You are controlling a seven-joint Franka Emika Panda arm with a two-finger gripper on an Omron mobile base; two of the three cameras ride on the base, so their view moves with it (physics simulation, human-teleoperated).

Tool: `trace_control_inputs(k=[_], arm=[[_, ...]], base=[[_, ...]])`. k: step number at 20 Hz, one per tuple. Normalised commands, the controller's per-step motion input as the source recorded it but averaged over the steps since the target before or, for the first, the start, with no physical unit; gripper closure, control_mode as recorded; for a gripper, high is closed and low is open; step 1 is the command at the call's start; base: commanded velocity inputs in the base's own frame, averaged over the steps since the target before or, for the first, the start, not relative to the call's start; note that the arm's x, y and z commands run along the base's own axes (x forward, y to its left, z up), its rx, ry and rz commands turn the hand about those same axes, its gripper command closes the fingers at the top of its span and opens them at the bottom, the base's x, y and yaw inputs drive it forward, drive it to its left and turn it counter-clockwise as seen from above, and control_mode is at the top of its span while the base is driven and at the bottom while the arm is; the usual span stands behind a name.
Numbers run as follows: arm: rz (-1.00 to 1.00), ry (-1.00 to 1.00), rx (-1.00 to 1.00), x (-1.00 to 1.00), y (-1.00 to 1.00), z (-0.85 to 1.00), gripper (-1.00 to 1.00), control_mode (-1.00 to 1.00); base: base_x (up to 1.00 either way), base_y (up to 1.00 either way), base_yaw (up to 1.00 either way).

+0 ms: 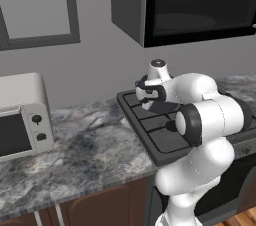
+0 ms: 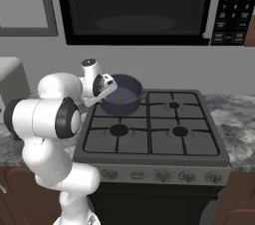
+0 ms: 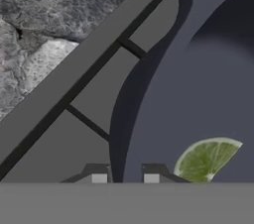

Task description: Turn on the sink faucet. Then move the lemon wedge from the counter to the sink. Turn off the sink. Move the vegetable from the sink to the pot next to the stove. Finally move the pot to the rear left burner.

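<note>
Over the rear left burner, my gripper (image 3: 125, 176) is clamped on the rim of the pot (image 2: 121, 94), one fingertip outside the wall and one inside, jaws nearly closed on the thin edge. The pot stands at the back left corner of the stove (image 2: 154, 129), its wall just beside the stove's left edge, where the grate (image 3: 94, 94) gives way to the marbled counter (image 1: 85, 145). A lemon wedge (image 3: 206, 158) lies on the pot floor, close to the inner wall near my inside fingertip. Whether the pot base touches the grate I cannot tell. The front left, front right and rear right burners carry nothing. On the counter to the left, a toaster oven (image 1: 22, 115) stands well apart from the stove. A microwave (image 2: 134, 5) hangs above the stove, well above my wrist.
</note>
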Motion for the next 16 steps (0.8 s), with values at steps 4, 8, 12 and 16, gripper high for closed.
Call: trace_control_inputs(k=[4,8,12,16], arm=[[0.03,0.0,0.0,0.23,0.0,-0.18,1.0,-1.0],[0.04,0.0,0.0,0.24,0.0,-0.23,1.0,-1.0],[0.04,0.0,0.0,0.2,0.0,-0.23,1.0,-1.0],[0.04,0.0,0.0,0.03,0.0,-0.12,-1.0,-1.0]], base=[[0.0,0.0,0.0],[0.0,0.0,0.0],[0.0,0.0,0.0],[0.0,0.0,0.0]])
